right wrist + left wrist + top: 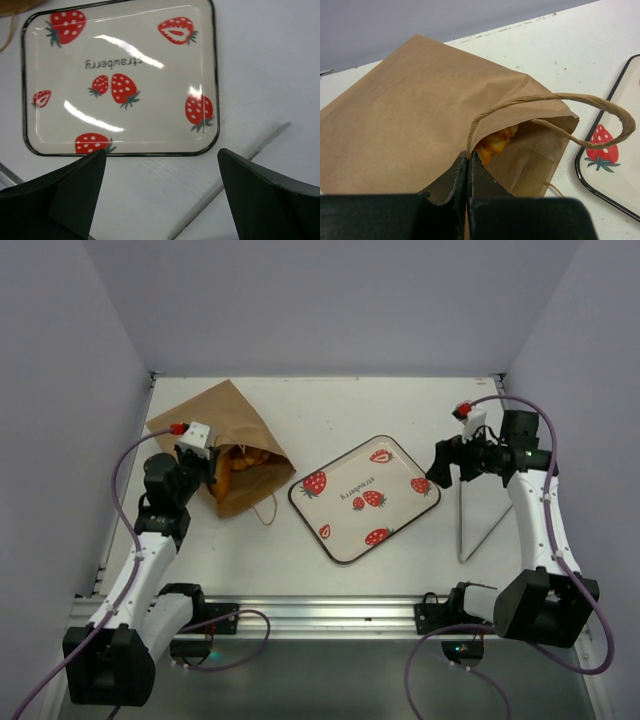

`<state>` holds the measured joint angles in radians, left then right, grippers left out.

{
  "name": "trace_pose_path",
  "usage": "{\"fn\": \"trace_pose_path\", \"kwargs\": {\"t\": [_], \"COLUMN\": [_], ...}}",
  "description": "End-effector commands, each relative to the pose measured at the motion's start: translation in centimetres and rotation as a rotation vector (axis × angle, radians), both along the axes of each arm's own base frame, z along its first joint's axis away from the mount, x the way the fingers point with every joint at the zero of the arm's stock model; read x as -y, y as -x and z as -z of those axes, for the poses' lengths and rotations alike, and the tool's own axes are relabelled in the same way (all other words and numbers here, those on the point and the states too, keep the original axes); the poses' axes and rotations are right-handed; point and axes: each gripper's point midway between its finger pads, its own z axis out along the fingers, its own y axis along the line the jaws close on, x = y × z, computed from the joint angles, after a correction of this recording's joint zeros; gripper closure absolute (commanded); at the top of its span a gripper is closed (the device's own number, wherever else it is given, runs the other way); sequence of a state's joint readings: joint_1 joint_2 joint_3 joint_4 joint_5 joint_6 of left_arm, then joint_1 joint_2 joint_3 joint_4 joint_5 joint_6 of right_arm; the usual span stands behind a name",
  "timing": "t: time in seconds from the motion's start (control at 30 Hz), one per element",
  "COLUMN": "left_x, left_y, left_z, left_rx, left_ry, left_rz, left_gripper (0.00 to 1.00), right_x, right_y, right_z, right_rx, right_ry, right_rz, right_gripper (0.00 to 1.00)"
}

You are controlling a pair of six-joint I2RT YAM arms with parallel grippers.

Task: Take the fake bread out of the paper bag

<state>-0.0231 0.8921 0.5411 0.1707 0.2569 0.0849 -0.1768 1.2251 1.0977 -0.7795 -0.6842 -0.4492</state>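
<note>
Paper bag (pixel 410 115) — left hand (pixel 468 162) clamped, bread (pixel 495 142) inside

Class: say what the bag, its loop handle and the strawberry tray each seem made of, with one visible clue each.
Paper bag: matte brown kraft paper, creased and folded. Loop handle: twisted paper cord, spiral ridges visible. Strawberry tray: glossy, hard, probably plastic or enamelled metal; sharp light reflections.

Illumination: bright, even, from overhead.
Glare: white streaks on the glossy tray (pixel 125 50).
Shadows: soft on the table (pixel 400 400); paper bag (pixel 395 115) interior dark.
Focus: lowest edge of both wrist views soft.
</note>
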Motion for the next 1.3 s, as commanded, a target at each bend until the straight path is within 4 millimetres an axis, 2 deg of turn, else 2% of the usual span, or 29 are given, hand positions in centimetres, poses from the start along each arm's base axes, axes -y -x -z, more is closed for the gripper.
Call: {"fn": "trace_pose_path", "kwargs": {"t": [0.0,0.03,0.2,0.3,0.4,0.53,0.63,0.83,0.93,1.27], "left_x": [0.3,0.4,0.6,0.9,0.8,0.7,0.6,0.9,0.9,0.9], "left_y": [0.1,0.2,0.3,0.4,0.4,0.5,0.5,0.5,0.5,0.6], "left_z": [0.7,0.8,0.8,0.9,0.8,0.6,0.7,0.8,0.8,0.9], "left_rx": [-0.052,-0.054,-0.058,-0.063,-0.063,-0.055,-0.056,-0.064,-0.063,-0.060], "left_ry": [0.026,0.027,0.022,0.014,0.007,0.002,-0.001,0.004,0.000,-0.009], "left_rz": [-0.002,0.001,-0.005,-0.001,-0.007,-0.011,-0.015,-0.002,-0.003,-0.006], "left_gripper": [1.00,1.00,1.00,1.00,1.00,1.00,1.00,1.00,1.00,1.00], "right_x": [5.0,7.1,10.6,11.0,11.3,12.6,13.2,12.4,12.8,13.8], "right_y": [-0.5,-0.1,2.3,3.7,5.7,6.6,7.4,7.7,8.3,8.6], "right_z": [0.5,1.1,2.4,3.7,5.6,6.7,8.4,11.2,12.9,15.1], "right_rx": [-0.104,-0.136,-0.183,-0.231,-0.352,-0.434,-0.524,-0.701,-0.812,-0.943], "right_ry": [0.174,0.263,0.427,0.481,0.528,0.604,0.631,0.542,0.544,0.441], "right_rz": [0.296,0.388,0.536,0.498,0.457,0.463,0.463,0.407,0.429,0.561], "right_gripper": [0.01,0.01,0.01,0.01,0.01,0.01,0.01,0.01,0.01,0.01]}}
